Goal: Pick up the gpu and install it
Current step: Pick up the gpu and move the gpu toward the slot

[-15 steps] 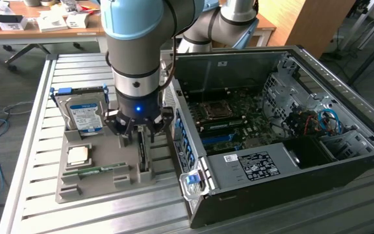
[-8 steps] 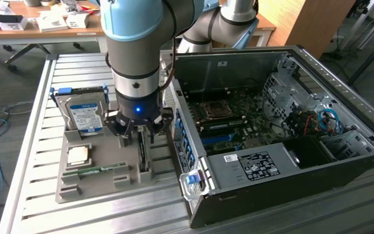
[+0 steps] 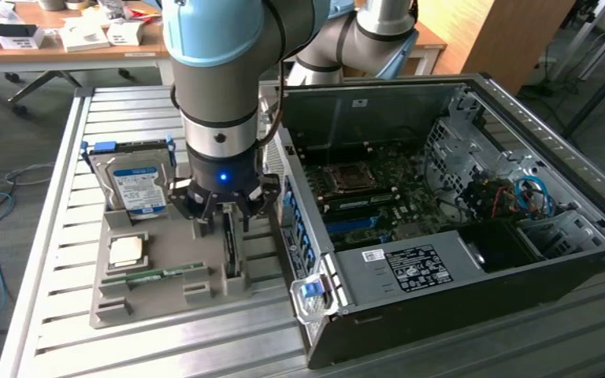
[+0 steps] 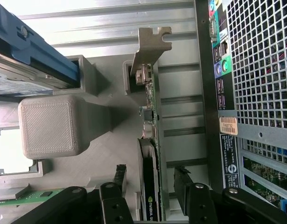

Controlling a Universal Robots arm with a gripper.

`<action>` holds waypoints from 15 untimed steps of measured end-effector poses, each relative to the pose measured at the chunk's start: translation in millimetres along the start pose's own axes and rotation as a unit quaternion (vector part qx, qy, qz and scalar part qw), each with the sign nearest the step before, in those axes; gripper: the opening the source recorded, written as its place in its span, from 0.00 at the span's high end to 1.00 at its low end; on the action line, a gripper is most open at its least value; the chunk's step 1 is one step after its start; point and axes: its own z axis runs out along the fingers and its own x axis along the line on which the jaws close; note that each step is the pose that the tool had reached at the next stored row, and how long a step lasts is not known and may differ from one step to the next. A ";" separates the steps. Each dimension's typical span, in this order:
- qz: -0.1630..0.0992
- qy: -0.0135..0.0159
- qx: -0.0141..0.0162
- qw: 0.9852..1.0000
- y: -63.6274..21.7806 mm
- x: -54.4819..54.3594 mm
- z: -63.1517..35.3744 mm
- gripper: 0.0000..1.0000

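At the exterior view's left, on the slatted metal desk [image 3: 50, 236], a hard drive [image 3: 135, 185] with a blue-and-white label stands upright in the back of a grey printed holder [image 3: 161, 295]. In front of it a square processor chip [image 3: 126, 250] lies flat in its recess, and a narrow green memory stick [image 3: 155, 276] lies just ahead of that. Next along the same holder comes the gpu [image 3: 232, 256], standing on its long edge in a slot. In the wrist view its black fan side and green board show edge-on [image 4: 149, 158], with the silver end bracket [image 4: 152, 42] at the far end. My end effector [image 3: 226, 227] hangs directly over the card with its jaws spread wide. In the wrist view my black fingers [image 4: 181, 182] straddle the card, one on each face, with a sliver of grey holder showing between each pad and the card, so I hold nothing. At the exterior view's right, just beside the holder, the open computer case [image 3: 460, 236] lies on its side with its motherboard exposed.
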 end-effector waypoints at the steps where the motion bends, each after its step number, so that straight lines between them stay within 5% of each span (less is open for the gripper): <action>1: 0.000 0.000 0.000 1.000 0.0 0.0 0.0 0.47; 3: 0.000 0.000 0.000 1.000 0.0 0.0 0.0 0.54; 15: 0.000 0.000 0.000 1.000 -0.5 0.1 5.5 0.54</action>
